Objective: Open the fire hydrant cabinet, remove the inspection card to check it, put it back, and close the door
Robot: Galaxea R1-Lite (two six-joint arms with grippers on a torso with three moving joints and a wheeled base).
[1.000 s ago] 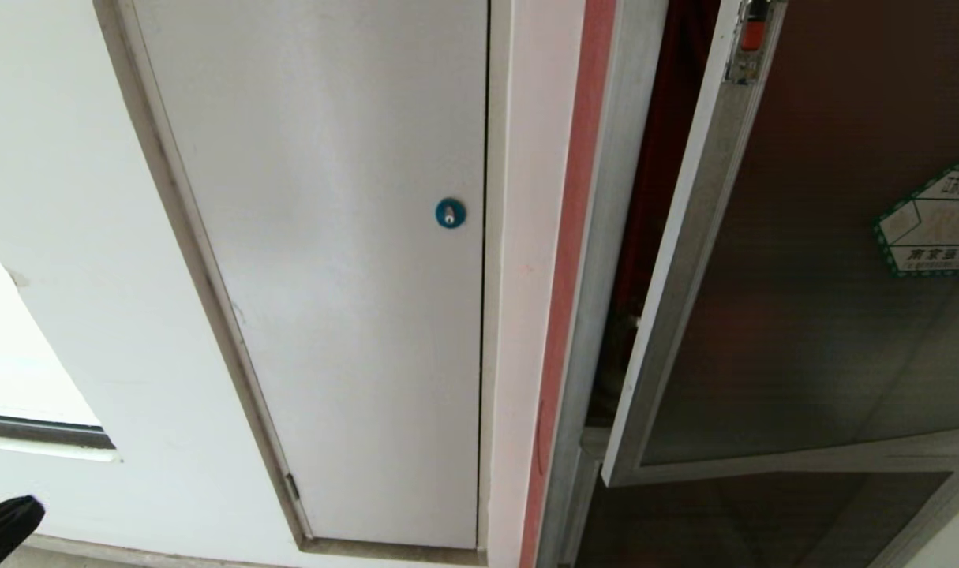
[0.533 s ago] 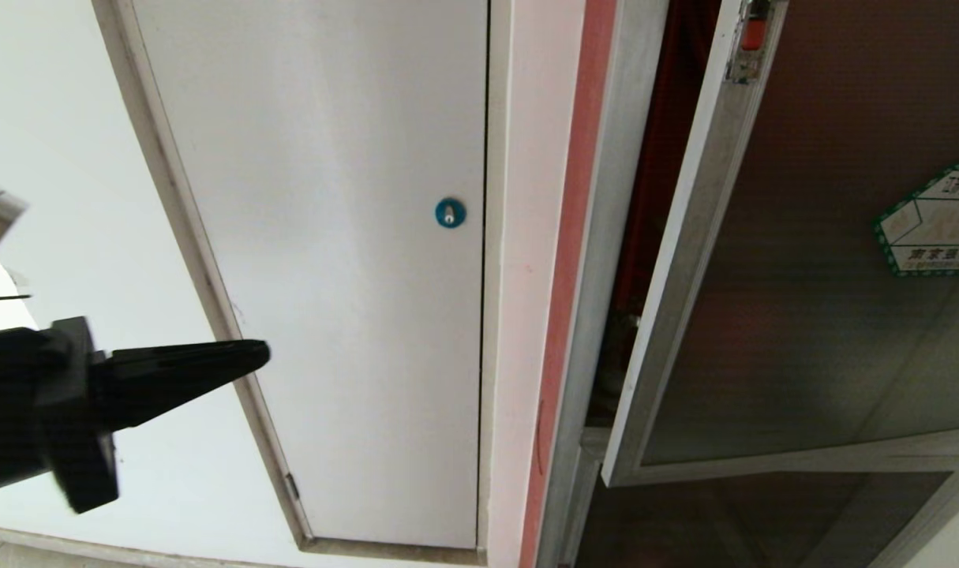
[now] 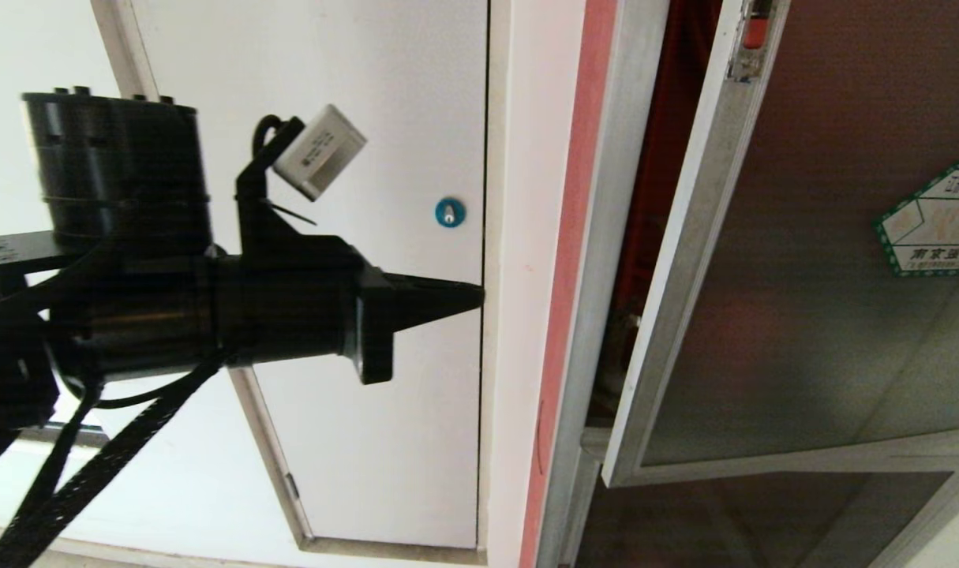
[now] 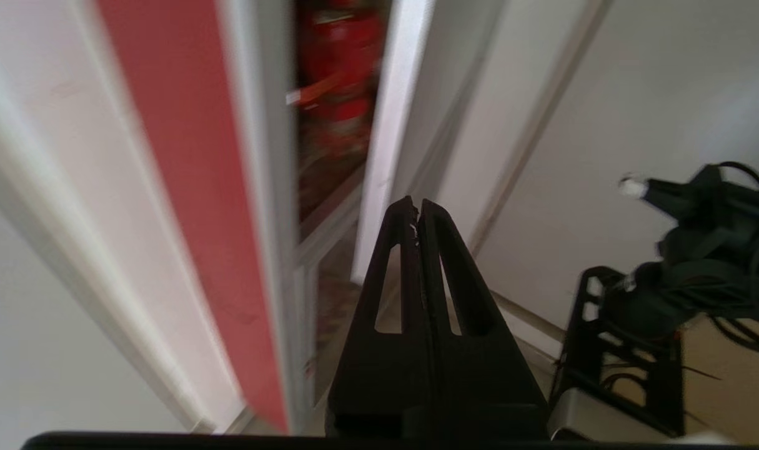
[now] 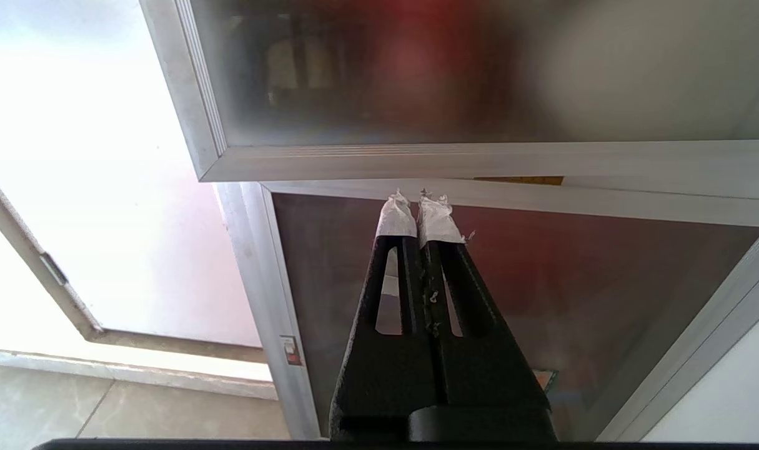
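A: Where is the black left gripper (image 3: 475, 297) sitting?

B: It is hanging in front of the plain white door with a round blue lock (image 3: 450, 212), pointing level toward the tall silver-metal-framed fire hydrant cabinet (image 3: 605, 237). Its fingers are pressing together, holding nothing.

A: And the cabinet itself?

B: Its large silver-framed dark tinted glass door (image 3: 826, 260) is standing ajar, the latch edge swinging out from the frame, so a narrow red strip of the interior is showing. A green-bordered white sticker (image 3: 933, 225) is sitting on the glass. The inspection card is not showing in any view.

A: The other arm?

B: The right gripper (image 5: 416, 215), with white-wrapped tips, is staying low below the door's bottom rail, in front of the smaller dark panel (image 5: 541, 275), its fingers closing on nothing.
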